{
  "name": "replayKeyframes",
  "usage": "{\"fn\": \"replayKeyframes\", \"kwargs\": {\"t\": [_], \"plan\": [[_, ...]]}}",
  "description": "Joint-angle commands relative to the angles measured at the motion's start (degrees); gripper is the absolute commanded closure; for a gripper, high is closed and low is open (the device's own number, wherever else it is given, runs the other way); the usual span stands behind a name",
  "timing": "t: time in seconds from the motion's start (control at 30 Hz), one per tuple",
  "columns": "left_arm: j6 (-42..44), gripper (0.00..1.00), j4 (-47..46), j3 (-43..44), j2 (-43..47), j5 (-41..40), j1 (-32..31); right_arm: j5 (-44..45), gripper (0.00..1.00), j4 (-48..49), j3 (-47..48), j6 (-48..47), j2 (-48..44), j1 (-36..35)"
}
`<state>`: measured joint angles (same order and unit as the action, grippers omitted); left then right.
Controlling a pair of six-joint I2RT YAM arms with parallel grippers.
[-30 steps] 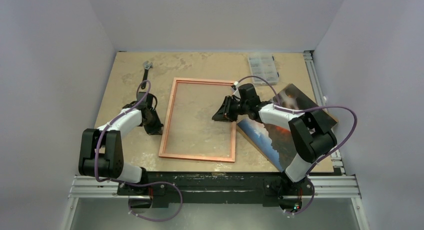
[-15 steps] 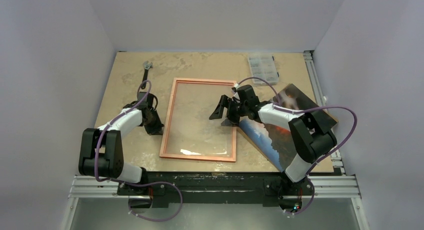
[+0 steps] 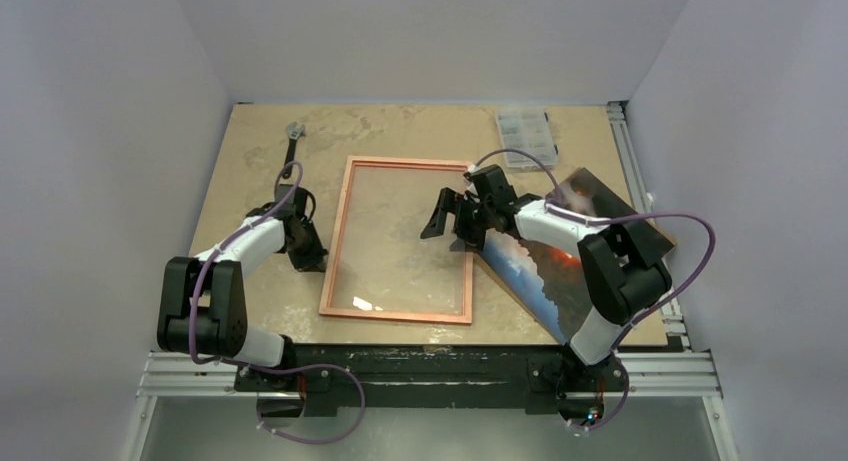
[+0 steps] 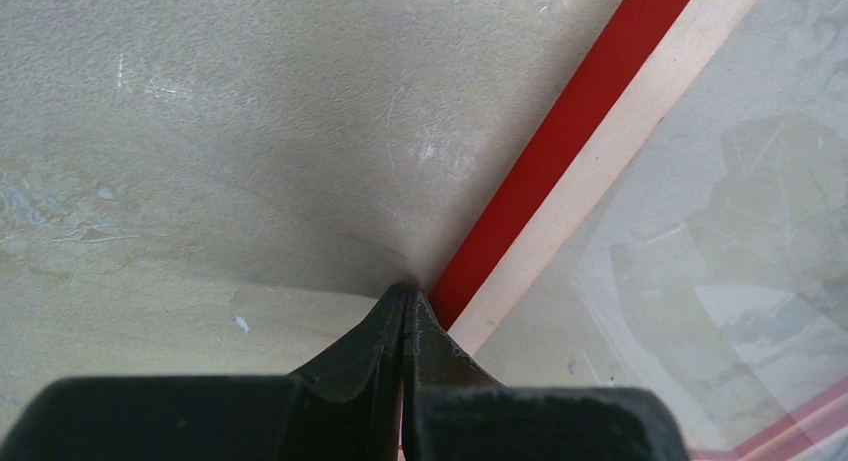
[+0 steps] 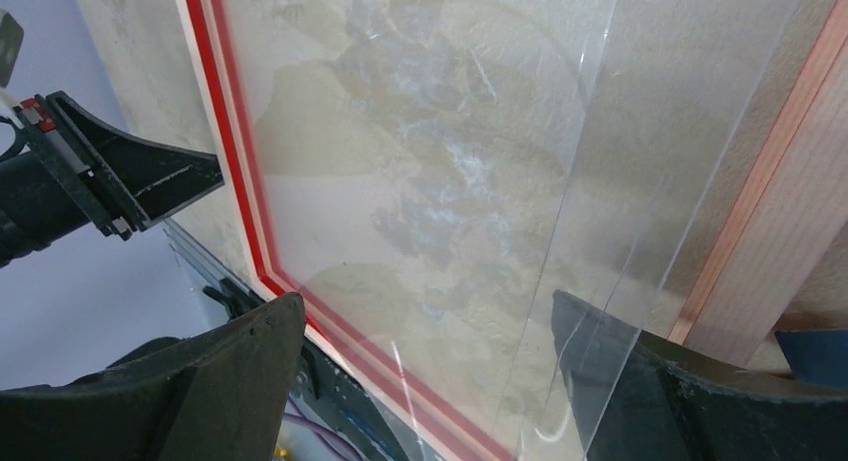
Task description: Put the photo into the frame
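We take this for a robotics lab, a closed test cell rather than a home or a shop. Plain pale walls point(image 3: 430, 41) box in the bench point(image 3: 400, 131) on its left, far and right sides. Slotted aluminium rails point(image 3: 450, 381) run along the bench's near edge, and another runs up its right side. At that near edge a black-and-white left arm point(image 3: 245, 243) and right arm point(image 3: 560, 226) are bolted side by side, with purple cables point(image 3: 712, 246) looping off them. Near the bench's far right corner lies a clear compartment box point(image 3: 527, 133).
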<state>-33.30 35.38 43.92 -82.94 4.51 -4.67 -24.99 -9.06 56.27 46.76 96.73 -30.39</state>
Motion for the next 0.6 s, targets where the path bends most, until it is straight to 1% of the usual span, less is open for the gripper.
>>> {"fn": "replayKeyframes", "kwargs": {"t": [0.0,0.33,0.57], "plan": [[1.2,1.00,-0.1,1.8,0.1,0.8,-0.5,2.7,0.07,-3.6,4.4,-4.0,1.2,-0.4],[1.1,1.00,-0.1,1.7,0.1,0.8,-0.5,10.7,0.04,-13.6,9.9,-9.9,2.6,-0.5],[1.1,1.00,0.2,1.9,0.1,0.7,-0.5,15.8,0.03,-16.8,11.0,-11.7,1.4,-0.5]]}}
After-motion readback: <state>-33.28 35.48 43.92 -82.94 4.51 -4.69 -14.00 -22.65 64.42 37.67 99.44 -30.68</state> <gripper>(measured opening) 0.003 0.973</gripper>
